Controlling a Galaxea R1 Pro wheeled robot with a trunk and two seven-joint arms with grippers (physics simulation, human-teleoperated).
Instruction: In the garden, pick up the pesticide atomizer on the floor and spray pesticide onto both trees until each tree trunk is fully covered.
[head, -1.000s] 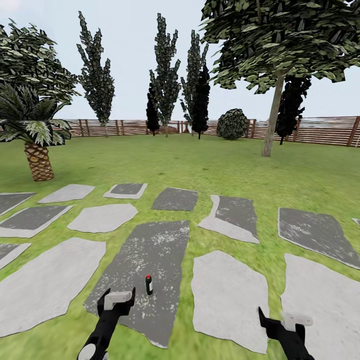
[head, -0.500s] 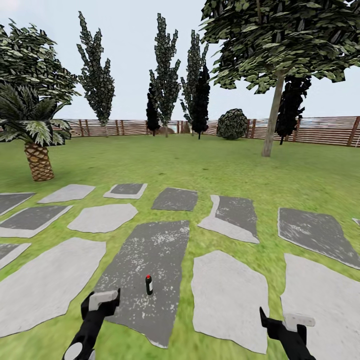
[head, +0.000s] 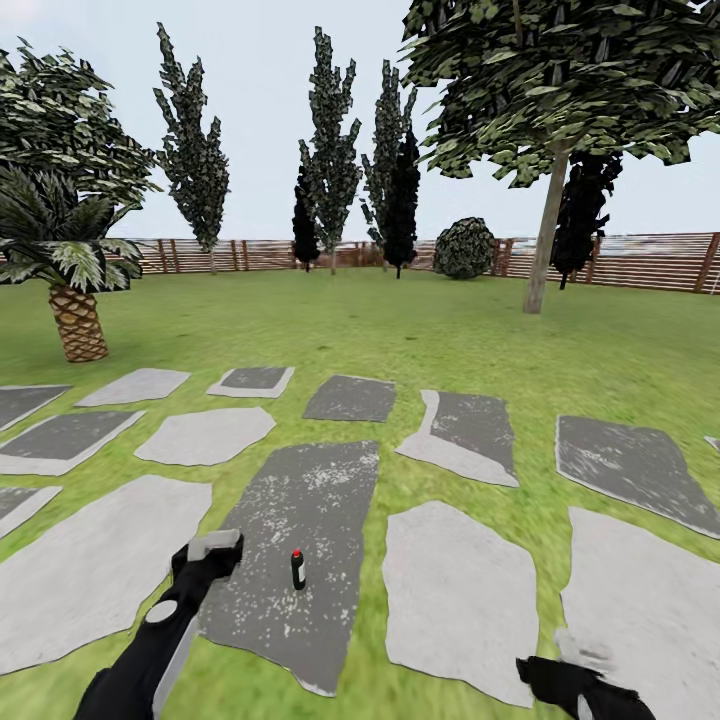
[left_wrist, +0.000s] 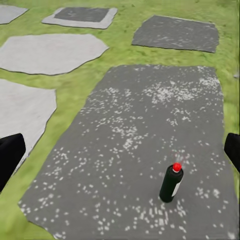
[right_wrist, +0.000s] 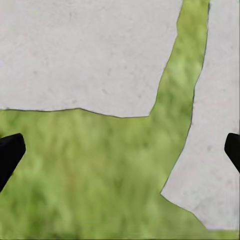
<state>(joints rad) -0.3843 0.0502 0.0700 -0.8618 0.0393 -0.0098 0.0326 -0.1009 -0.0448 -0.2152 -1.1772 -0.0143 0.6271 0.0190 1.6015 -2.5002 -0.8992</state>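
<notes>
The pesticide atomizer (head: 298, 569), a tiny black bottle with a red cap and a pale strip, stands upright on a dark speckled paving slab (head: 300, 520), not on grass. My left gripper (head: 213, 547) hovers open just left of it, a short gap between them. In the left wrist view the atomizer (left_wrist: 171, 183) stands ahead of the open left gripper (left_wrist: 121, 152), toward one finger. My right gripper (head: 580, 662) hangs low at the bottom right, open, and the right wrist view looks between its fingers (right_wrist: 120, 150) at grass and pale stone. One tree trunk (head: 547, 235) rises far off at the right.
Grey paving stones (head: 455, 590) spread across the near lawn (head: 400, 330). A short palm (head: 78, 320) stands at the left, dark conifers (head: 330, 150) and a round bush (head: 465, 248) along the brown slat fence (head: 640, 260).
My left arm has reached forward, and its gripper now sits level with the atomizer at its left. The right gripper has sunk toward the picture's bottom edge. The atomizer has not moved.
</notes>
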